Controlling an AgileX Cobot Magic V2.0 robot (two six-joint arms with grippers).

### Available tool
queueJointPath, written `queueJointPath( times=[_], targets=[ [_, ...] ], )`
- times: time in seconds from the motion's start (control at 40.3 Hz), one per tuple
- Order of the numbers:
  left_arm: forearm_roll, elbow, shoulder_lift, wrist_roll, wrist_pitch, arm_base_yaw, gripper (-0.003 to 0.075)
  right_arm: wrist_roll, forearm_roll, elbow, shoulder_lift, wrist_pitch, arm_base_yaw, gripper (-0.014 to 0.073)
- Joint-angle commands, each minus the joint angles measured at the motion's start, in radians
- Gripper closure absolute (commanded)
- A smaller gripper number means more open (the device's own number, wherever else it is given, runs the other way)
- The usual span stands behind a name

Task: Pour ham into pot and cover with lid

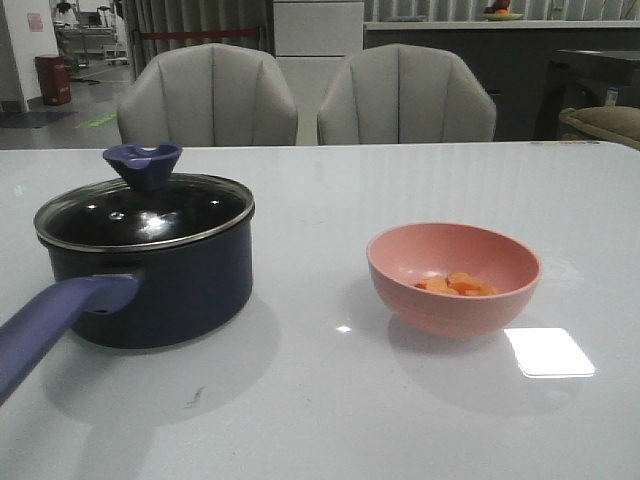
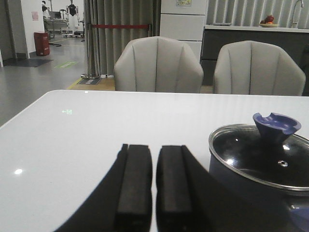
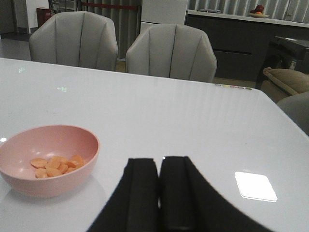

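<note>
On pot (image 1: 150, 280), lid (image 1: 145, 212) sits shut; knob near left gripper (image 2: 154, 193). Right gripper (image 3: 159, 193) beside bowl (image 3: 48, 159) of ham (image 3: 55, 166). Both grippers' fingers part open, empty.

A salmon-pink bowl (image 1: 453, 276) stands upright on the white desk (image 1: 330, 190), right of centre. Two grey upholstered chairs (image 1: 208, 96) (image 1: 405, 96) stand side by side just beyond the desk's far edge. A bright rectangular light reflection (image 1: 548, 351) lies on the desk surface near the bowl, toward the near right corner.
</note>
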Motion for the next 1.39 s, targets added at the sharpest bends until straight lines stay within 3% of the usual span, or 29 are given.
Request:
queueJointPath(
  times=[0.0, 0.893, 0.967, 1.166, 1.24, 1.364],
  targets=[
    [-0.007, 0.023, -0.018, -0.012, -0.078, 0.002, 0.0586, -0.001, -0.005, -0.01, -0.02, -0.081, -0.007, 0.0447],
    [0.005, 0.023, -0.018, -0.01, -0.082, 0.002, 0.0586, -0.001, -0.005, -0.01, -0.02, -0.081, -0.007, 0.0447],
    [0.005, 0.023, -0.018, -0.01, -0.125, 0.002, 0.0586, -0.001, -0.005, -0.01, -0.02, -0.081, -0.007, 0.0447],
    [-0.01, 0.002, -0.018, -0.012, -0.401, 0.002, 0.0586, -0.001, -0.005, -0.01, -0.02, -0.081, -0.007, 0.0447],
    [-0.009, -0.047, -0.018, -0.012, -0.376, 0.002, 0.0586, -0.001, -0.005, -0.01, -0.02, -0.081, -0.007, 0.0447],
    [-0.009, -0.191, -0.002, -0.012, -0.205, 0.002, 0.0586, -0.001, -0.005, -0.01, -0.02, -0.081, -0.007, 0.0447]
  ],
)
